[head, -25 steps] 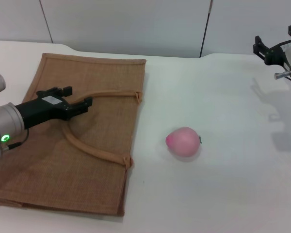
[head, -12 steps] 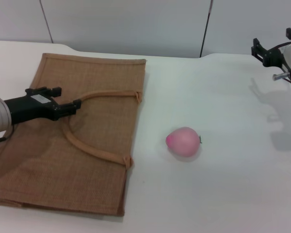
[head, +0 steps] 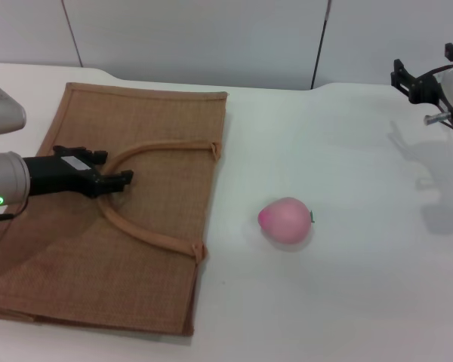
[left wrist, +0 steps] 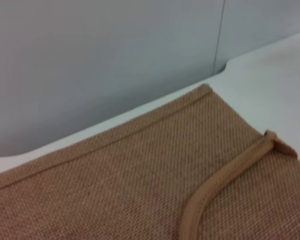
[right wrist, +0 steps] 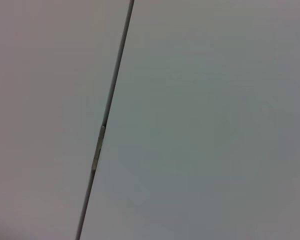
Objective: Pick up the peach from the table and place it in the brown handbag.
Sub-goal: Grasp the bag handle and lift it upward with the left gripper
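**Materials and finishes on the table**

Coarse woven jute on the brown handbag (head: pixel 147 143), matt and rough, with smoother, lighter trim along its edges and rolled cloth loop handles (left wrist: pixel 215 185). Smooth, softly matt skin on the peach (head: pixel 287 220), pale pink with a deeper pink tip. Plain white table (head: pixel 347 302), smooth with a faint sheen. Black matt plastic on the left gripper (head: pixel 109 181), behind it a brushed silver metal wrist. Black matt parts on the right gripper (head: pixel 423 79).
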Robot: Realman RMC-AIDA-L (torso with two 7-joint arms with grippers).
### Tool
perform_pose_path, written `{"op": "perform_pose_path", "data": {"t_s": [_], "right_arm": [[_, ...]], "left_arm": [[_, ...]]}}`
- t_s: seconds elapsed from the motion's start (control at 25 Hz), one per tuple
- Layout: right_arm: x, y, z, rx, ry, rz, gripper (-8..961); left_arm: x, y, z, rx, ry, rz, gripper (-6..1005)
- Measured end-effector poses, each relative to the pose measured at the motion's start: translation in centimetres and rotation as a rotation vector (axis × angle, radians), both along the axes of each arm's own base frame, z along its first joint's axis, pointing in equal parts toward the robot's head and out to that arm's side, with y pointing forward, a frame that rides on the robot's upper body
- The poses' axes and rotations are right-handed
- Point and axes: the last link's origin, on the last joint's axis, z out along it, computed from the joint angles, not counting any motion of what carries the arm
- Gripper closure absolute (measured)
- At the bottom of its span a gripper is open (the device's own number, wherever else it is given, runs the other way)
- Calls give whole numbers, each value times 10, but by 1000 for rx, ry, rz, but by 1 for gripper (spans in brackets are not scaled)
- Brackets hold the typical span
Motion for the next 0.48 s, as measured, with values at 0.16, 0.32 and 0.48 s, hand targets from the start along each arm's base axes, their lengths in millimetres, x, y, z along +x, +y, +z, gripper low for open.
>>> {"op": "perform_pose_path", "data": {"t_s": [0.16, 0.32, 0.48], "right_arm": [[0, 0, -1, -1, 1, 0, 61], [0, 0, -1, -1, 1, 0, 62], [0, 0, -1, -1, 1, 0, 62]], "left_arm": [[-1, 1, 1, 7, 5, 5, 301], [-4, 3, 3, 24, 18, 21, 341], [-5, 4, 3, 31, 25, 24, 373]]}}
